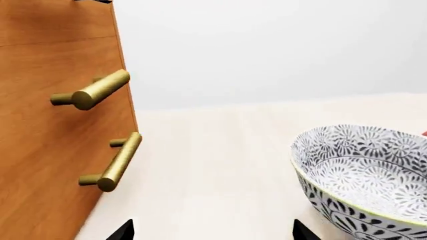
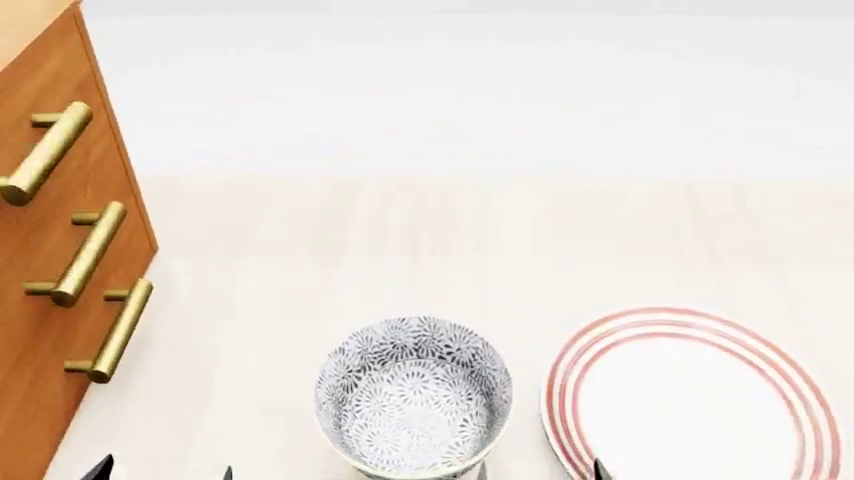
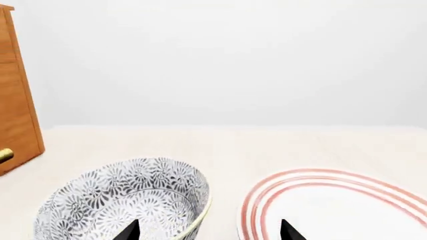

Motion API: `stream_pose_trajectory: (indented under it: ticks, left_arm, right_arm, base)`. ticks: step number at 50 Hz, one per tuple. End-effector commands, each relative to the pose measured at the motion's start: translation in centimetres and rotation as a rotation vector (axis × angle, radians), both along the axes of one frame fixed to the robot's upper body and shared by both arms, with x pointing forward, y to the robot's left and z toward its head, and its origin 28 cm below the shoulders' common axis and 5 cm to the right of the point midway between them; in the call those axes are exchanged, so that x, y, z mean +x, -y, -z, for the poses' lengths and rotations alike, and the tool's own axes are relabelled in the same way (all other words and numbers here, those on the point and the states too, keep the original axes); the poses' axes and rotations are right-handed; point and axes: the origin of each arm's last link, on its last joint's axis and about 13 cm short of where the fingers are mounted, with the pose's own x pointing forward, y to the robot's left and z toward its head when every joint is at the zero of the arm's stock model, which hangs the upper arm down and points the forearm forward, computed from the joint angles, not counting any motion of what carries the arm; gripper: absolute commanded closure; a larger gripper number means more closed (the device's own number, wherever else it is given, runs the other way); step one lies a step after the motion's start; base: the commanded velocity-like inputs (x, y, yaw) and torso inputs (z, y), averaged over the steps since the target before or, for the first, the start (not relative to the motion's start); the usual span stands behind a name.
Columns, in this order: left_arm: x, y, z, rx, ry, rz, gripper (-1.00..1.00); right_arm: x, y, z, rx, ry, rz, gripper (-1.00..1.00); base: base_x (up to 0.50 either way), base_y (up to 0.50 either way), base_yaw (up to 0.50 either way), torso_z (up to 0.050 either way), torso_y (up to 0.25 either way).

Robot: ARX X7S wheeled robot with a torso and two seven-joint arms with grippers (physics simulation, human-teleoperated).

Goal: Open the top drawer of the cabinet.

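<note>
Nearest to the head camera is the patterned bowl (image 2: 414, 398), which stands upright on the pale surface (image 2: 400, 250) close to the lower edge of the picture. Just beside it, toward the robot's right, lies the white plate with red rings (image 2: 694, 400); its rim runs out of the picture at the bottom. Bowl and plate are near each other, with a narrow strip of bare surface between them.

At the far left stands the cabinet (image 2: 40, 200), orange-brown wood with 3 brass bar handles one over the other. The top drawer (image 2: 54, 90) is the uppermost one, and its handle (image 2: 44, 152) is at the upper left of the head view. The drawer front lies flush with the 2 fronts below it, so it is shut. The front edge of the cabinet is well apart from the bowl, and the surface between them is bare, as is the wide area behind the bowl and the plate.

Only dark tips of each end effector are visible. In the left wrist view the tips of the left end effector (image 1: 213, 231) stand far apart, so it is spread wide, and 2 handles are seen beside it. The right end effector (image 3: 208, 231) is also spread wide, above bowl and plate. Neither holds anything.
</note>
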Motion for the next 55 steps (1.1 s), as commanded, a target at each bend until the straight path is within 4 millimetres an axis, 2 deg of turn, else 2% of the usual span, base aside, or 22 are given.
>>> stream_pose_trajectory:
  ticks: [1,12,17,28,35,44,55]
  left_arm:
    - [0.2,0.0,-0.1,-0.004,0.008,-0.007,-1.00]
    - [0.2,0.0,-0.1,0.006,0.007,-0.009,-1.00]
    - [0.1,0.3,0.1,0.141,-0.023,0.027,-1.00]
    - [0.3,0.6,-0.5,0.319,-0.009,0.102,-1.00]
    - [2.0,0.7,-1.8,0.501,0.023,0.117,-1.00]
    - [4.3,0.7,-4.0,0.650,0.062,0.124,-1.00]
    - [6.0,0.7,-5.4,0.802,0.077,0.109,-1.00]
  right_arm:
    - [0.1,0.0,-0.1,0.001,0.008,0.000,-1.00]
    - [0.2,0.0,0.1,-0.004,-0.006,0.002,-1.00]
    - [0.1,0.0,0.1,-0.005,-0.016,0.007,-1.00]
    - [0.1,0.0,0.1,-0.004,-0.021,0.009,-1.00]
    - [0.1,0.0,0.3,-0.002,-0.025,0.010,-1.00]
    - [0.1,0.0,0.3,-0.001,-0.030,0.009,-1.00]
    - [0.1,0.0,0.4,0.000,-0.034,0.009,-1.00]
  base:
    - [0.00,0.50,0.00,0.000,0.000]
    - [0.00,0.41,0.00,0.000,0.000]
    - [0.00,0.00,0.00,0.000,0.000]
    - [0.00,0.00,0.00,0.000,0.000]
    - [0.00,0.00,0.00,0.000,0.000]
    - [0.00,0.00,0.00,0.000,0.000]
    - [0.00,0.00,0.00,0.000,0.000]
